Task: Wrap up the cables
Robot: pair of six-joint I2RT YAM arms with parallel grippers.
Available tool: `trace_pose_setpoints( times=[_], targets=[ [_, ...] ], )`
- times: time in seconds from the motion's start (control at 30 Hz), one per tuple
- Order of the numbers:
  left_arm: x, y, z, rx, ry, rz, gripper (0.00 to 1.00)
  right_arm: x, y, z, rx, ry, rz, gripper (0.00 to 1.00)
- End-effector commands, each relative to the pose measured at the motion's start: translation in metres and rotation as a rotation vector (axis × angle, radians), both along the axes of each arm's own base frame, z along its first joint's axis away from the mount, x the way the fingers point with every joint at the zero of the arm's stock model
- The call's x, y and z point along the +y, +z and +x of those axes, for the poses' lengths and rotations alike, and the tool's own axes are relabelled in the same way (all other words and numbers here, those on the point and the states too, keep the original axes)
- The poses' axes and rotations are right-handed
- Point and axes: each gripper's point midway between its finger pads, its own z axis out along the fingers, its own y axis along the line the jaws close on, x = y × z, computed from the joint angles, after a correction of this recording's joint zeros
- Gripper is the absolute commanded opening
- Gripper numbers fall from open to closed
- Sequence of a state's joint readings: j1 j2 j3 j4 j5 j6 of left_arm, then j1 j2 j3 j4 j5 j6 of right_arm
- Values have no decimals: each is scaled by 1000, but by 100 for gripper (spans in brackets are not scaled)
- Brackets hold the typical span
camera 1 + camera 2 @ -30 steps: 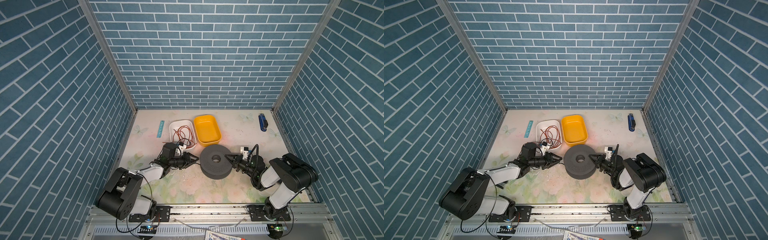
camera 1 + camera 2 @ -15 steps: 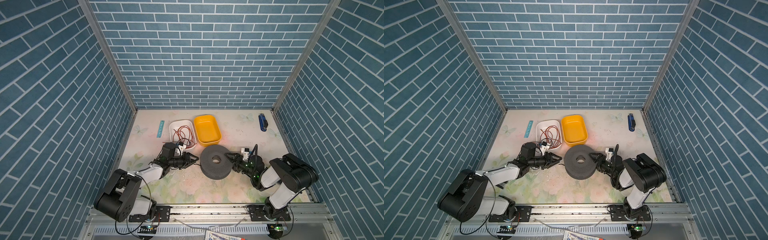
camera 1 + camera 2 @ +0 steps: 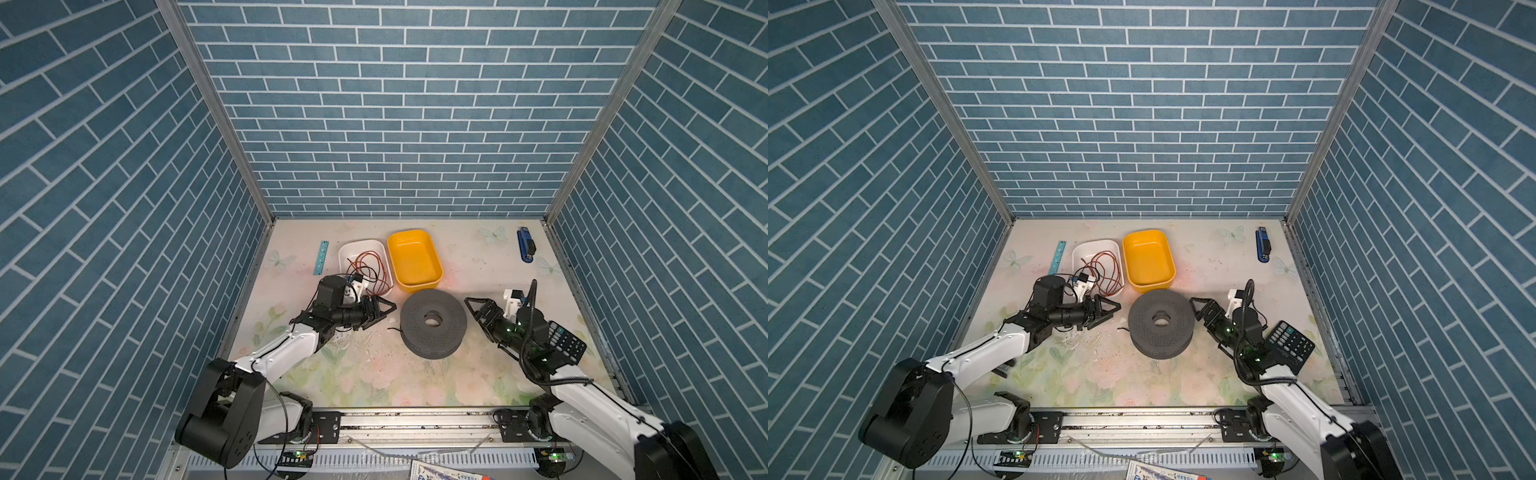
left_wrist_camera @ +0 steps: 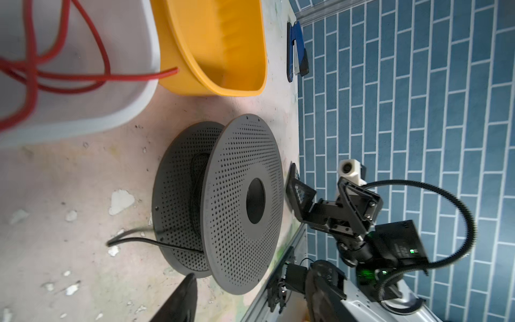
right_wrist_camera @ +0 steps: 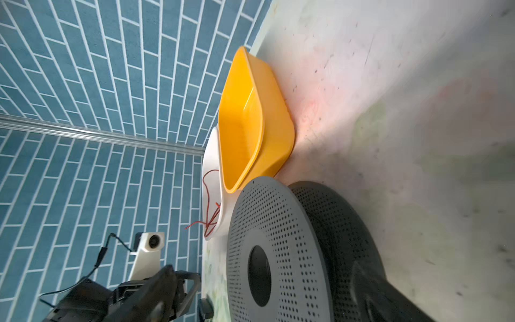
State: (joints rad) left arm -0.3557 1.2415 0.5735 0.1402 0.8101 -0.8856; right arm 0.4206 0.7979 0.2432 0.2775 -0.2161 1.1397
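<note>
One cable (image 4: pixel 145 241) (spooled) near left tool (image 3: pixel 388 312)

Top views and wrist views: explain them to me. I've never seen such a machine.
Two robot arms work at a table. Both top views look down from overhead; each wrist view comes from a camera on one arm. The left tool and right tool flank a grey spool, both open, holding nothing. A thin black cable is wound on it, one end trailing out. Behind: white tray with red wire, yellow tub, ruler, stapler; a calculator by the right arm.
</note>
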Motion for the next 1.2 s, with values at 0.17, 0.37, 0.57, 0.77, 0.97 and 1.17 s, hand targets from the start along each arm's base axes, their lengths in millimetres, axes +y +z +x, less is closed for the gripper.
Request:
trace_pose_setpoints(
  times=[0.17,0.37,0.57,0.77,0.97,1.17],
  targets=[
    [34,45,15,-158,8,284,100,-64,23,-2,-38,-102,-550,99],
    [58,68,36,-283,81,435,100,-87,48,26,-145,-150,-841,98],
    [98,61,63,-408,209,670,100,-102,57,54,-235,-206,-1065,98],
    [152,48,91,-541,391,839,100,-108,58,67,-353,-265,-1166,99],
    [215,18,103,-582,544,963,100,-112,50,75,-393,-286,-1232,99],
    [240,2,101,-679,618,1073,100,-125,41,77,-407,-319,-1307,99]
  ],
)
